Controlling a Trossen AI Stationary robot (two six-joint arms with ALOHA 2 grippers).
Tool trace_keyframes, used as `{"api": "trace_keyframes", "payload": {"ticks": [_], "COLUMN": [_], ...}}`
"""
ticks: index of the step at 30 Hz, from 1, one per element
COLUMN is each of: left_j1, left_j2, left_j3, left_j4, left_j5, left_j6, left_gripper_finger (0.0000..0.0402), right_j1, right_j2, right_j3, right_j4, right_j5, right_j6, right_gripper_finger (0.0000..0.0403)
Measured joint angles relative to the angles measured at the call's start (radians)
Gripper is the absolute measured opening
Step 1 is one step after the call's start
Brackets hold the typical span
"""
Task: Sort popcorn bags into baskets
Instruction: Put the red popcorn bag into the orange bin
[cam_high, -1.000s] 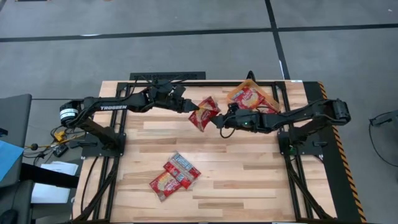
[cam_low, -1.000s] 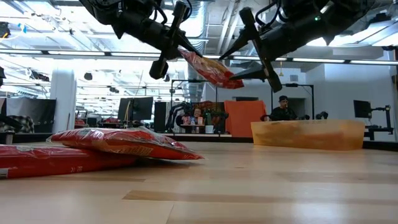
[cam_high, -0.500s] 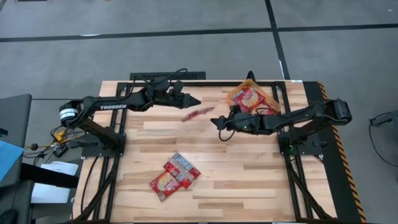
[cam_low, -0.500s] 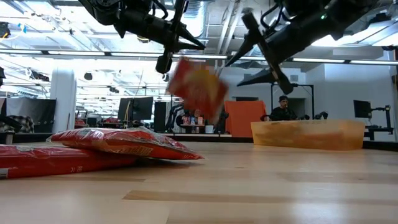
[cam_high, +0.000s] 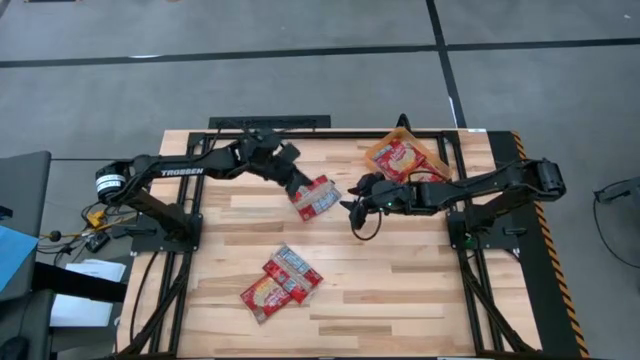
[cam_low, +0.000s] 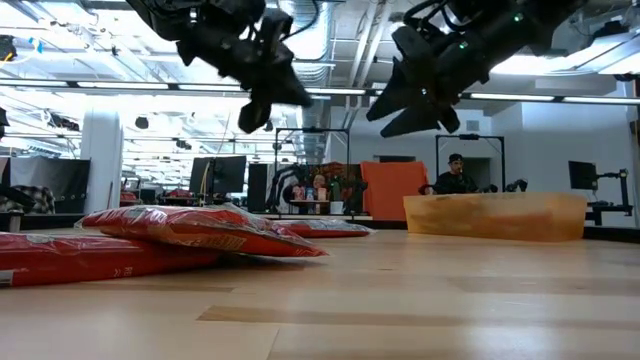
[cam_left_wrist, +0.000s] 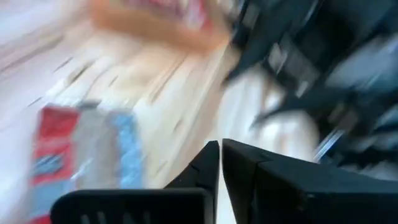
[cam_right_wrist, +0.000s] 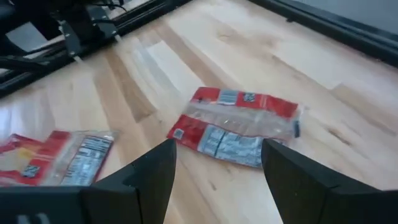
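One red popcorn bag (cam_high: 315, 197) lies flat on the table between my two grippers, pale printed side up; it also shows in the right wrist view (cam_right_wrist: 236, 124) and the low view (cam_low: 325, 228). My left gripper (cam_high: 293, 179) hangs shut just above its left end (cam_left_wrist: 221, 146), well off the table (cam_low: 270, 95). My right gripper (cam_high: 351, 207) is open, raised to the bag's right (cam_right_wrist: 217, 149) (cam_low: 400, 100). Two more bags (cam_high: 280, 283) lie overlapping near the near edge. The orange basket (cam_high: 432, 153) at the far edge holds two bags (cam_high: 400, 157).
The basket (cam_low: 495, 215) stands far right on the table, behind my right arm. The two overlapping bags (cam_low: 180, 235) fill the near left of the low view. Bare wood lies between them and the dropped bag. A person sits in the room beyond the table.
A second ago my left gripper held the bag in the air, its free end between my right gripper's open fingers. The bag came loose, tumbled down and now lies flat on the table. My left gripper swung toward the near edge; my right gripper turned and stayed open.
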Motion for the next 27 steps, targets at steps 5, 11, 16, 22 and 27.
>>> {"api": "trace_keyframes", "payload": {"ticks": [5, 11, 16, 22, 27], "left_j1": [-0.042, -0.047, -0.004, 0.005, 0.007], "left_j2": [0.0, 0.016, 0.1, 0.241, 0.33], "left_j3": [0.0, 0.0, 0.0, -0.001, -0.001], "left_j4": [-0.175, -0.204, -0.228, -0.232, -0.166], "left_j5": [-0.11, -0.302, -0.274, -0.267, -0.281], "left_j6": [0.233, 0.314, 0.273, 0.253, 0.221], "left_gripper_finger": [0.0073, 0.0197, 0.0268, 0.028, 0.028], "right_j1": [-0.004, -0.004, -0.003, -0.002, -0.002], "right_j2": [0.0, 0.0, 0.0, 0.0, 0.0], "right_j3": [0.002, 0.002, 0.002, 0.002, 0.002], "right_j4": [-0.018, -0.016, -0.02, -0.03, -0.043], "right_j5": [0.002, 0.0, 0.0, 0.0, 0.0], "right_j6": [0.016, 0.049, 0.061, 0.079, 0.1], "right_gripper_finger": [0.026, 0.026, 0.026, 0.026, 0.026]}}
